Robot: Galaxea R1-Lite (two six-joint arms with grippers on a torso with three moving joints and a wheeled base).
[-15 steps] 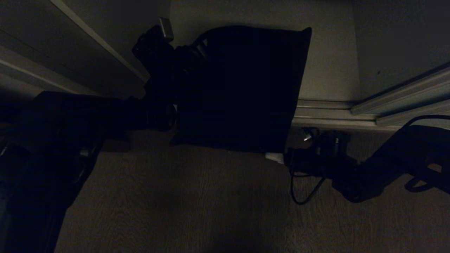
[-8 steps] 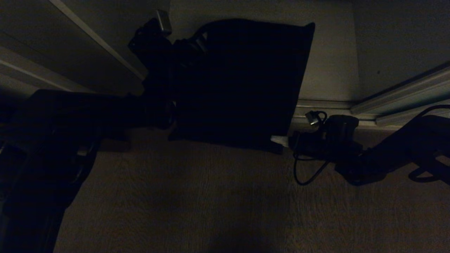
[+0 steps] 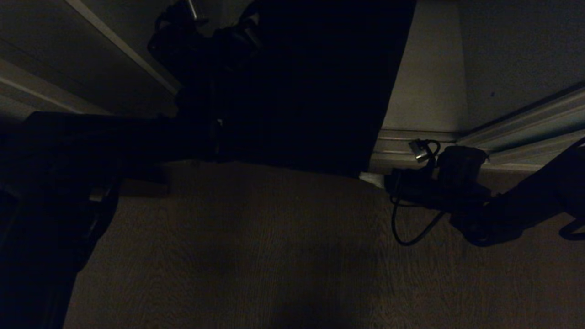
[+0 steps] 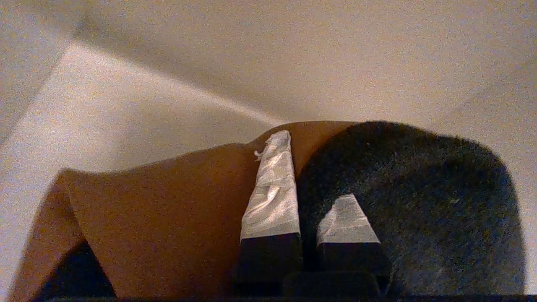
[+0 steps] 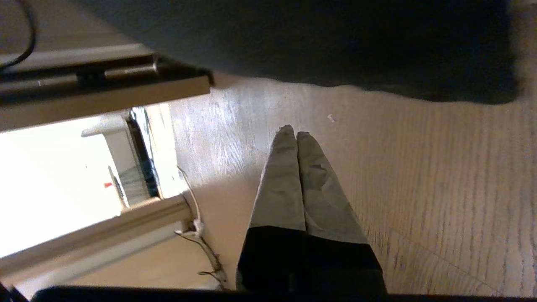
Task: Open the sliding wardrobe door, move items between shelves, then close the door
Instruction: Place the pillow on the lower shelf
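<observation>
The left gripper's (image 4: 308, 201) jaws are clamped on the black garment (image 3: 311, 87), which hangs at the wardrobe opening above the floor (image 3: 274, 256) beside a rust-brown garment (image 4: 168, 218). The right gripper's (image 5: 297, 136) jaws are together and empty, just beside the black garment's lower corner.

Black garment (image 4: 411, 201), rust-brown garment (image 4: 168, 218), off-white shelf (image 4: 126, 117).
</observation>
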